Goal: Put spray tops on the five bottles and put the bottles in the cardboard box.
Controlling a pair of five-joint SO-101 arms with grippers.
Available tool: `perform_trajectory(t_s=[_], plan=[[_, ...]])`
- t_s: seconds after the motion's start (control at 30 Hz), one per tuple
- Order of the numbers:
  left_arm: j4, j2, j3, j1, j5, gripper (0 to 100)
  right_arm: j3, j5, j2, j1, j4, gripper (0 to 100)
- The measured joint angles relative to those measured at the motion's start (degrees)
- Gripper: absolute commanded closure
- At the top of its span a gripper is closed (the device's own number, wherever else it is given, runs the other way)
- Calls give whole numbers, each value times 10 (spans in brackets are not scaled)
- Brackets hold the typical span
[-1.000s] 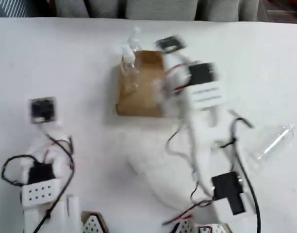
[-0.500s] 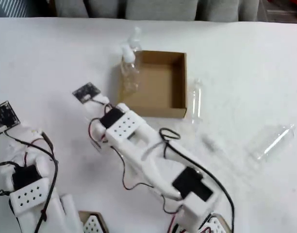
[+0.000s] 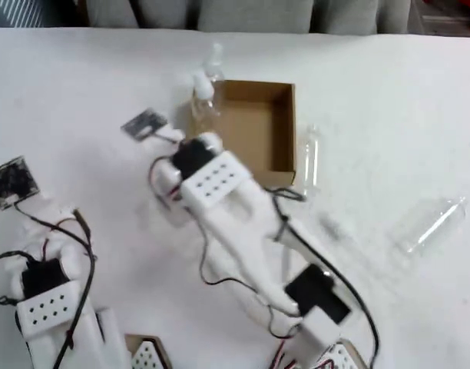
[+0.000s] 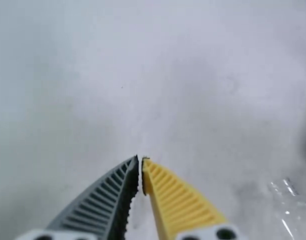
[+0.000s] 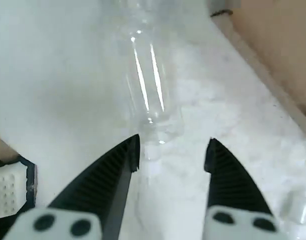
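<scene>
1. Jaws of the right gripper [image 5: 173,141] stand wide apart with nothing between them. They are aimed low along the table at a clear bottle [image 5: 145,85] lying on its side just ahead. The gap looks set to take the bottle's near end, though I cannot tell whether that end is neck or base.
2. That bottle lies just beside the outer wall of the cardboard box [image 3: 285,115], so only a short lift should carry it in.
3. The right arm [image 3: 243,223] lies diagonally across the white table [image 3: 81,77] to the box's left side. This probably lets it come at the bottle from the side, not over the box.
4. The left gripper [image 4: 141,159] is pinched closed on nothing, tips over bare table and well apart from the box. It reads as parked out of the way.
5. Two spray-topped bottles stand in the left part of the box; neither is the one the right jaws face.
6. Another bottle [image 3: 310,160] lies just beside the box's right wall, and one more bottle [image 3: 433,221] lies well apart to the right. I can make out no top on either. The visible part of the box's inside holds just the two spray-topped bottles, so most of the work seems left.
</scene>
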Motion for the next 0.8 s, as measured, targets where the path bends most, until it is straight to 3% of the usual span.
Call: perform_trajectory(t_s=[0.1,0.3,0.53,0.7,0.8], plan=[[4,0,-13,46,0,972,6,17,-56,47,28,981],[40,0,-56,166,0,972,117,32,-136,143,4,971],[57,1,-68,277,0,965,217,34,-167,171,-73,971],[41,65,-72,332,5,825,219,35,-167,171,-77,971],[31,136,-98,352,53,762,219,35,-167,171,-77,971]])
